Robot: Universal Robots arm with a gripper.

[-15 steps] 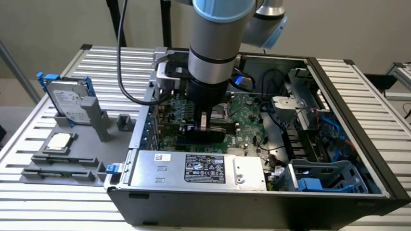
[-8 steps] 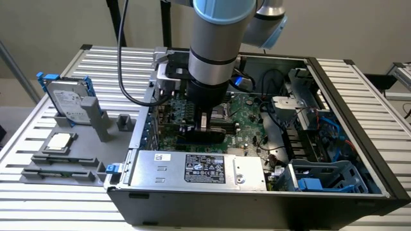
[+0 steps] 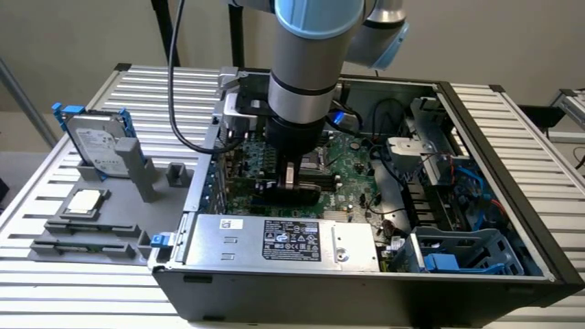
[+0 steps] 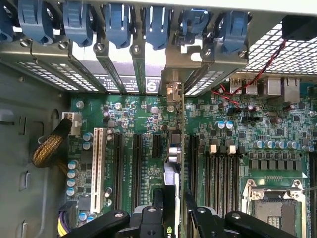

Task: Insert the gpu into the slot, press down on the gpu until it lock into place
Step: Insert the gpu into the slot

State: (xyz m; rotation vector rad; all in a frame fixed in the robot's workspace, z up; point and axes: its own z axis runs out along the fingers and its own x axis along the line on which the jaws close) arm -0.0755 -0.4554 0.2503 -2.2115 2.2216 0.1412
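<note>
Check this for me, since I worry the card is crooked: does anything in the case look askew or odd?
Nothing stands out. The gpu, seen edge-on, looks upright in the pincer and runs straight across the motherboard, parallel to the black slots beside it. I see no damage or loose parts.

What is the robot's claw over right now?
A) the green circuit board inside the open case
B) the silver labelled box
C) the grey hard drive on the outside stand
A: the gripper, clamped on the thin black rectangular card, is over the green circuit board inside the open black metal case.
</note>
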